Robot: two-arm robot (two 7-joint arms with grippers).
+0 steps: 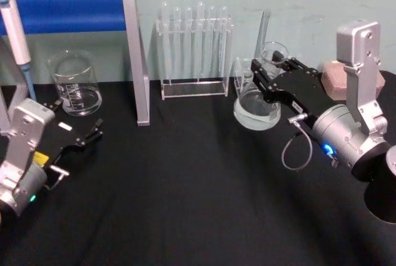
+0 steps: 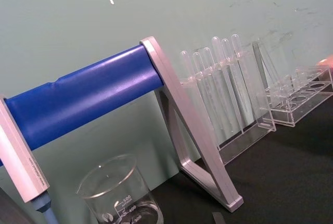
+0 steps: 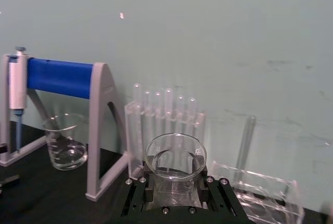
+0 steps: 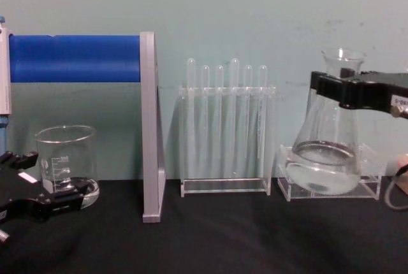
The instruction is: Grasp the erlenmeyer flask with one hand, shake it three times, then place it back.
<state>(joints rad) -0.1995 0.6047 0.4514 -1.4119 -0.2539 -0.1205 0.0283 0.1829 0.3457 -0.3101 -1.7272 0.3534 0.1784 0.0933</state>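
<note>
- Chest view: the right end effector (image 4: 336, 89) is clenched on the neck of the erlenmeyer flask (image 4: 325, 153), just under the flared lip. The flask stands upright just beside the test-tube rack (image 4: 226, 127), on the rack's right.
- Gripping there makes sense. The neck is the only part narrow enough for the jaws, and the lip should stop the glass sliding down during a shake.
- A shallow pool of clear liquid sits in the wide base, so the weight hangs low and steady.
- I cannot tell whether the base touches the tabletop (image 1: 185, 185).
- The left end effector (image 1: 93, 131) lies released, well to the rack's left, near the beaker (image 4: 64, 159). It is probably parked there to leave the shaking room clear.
</note>
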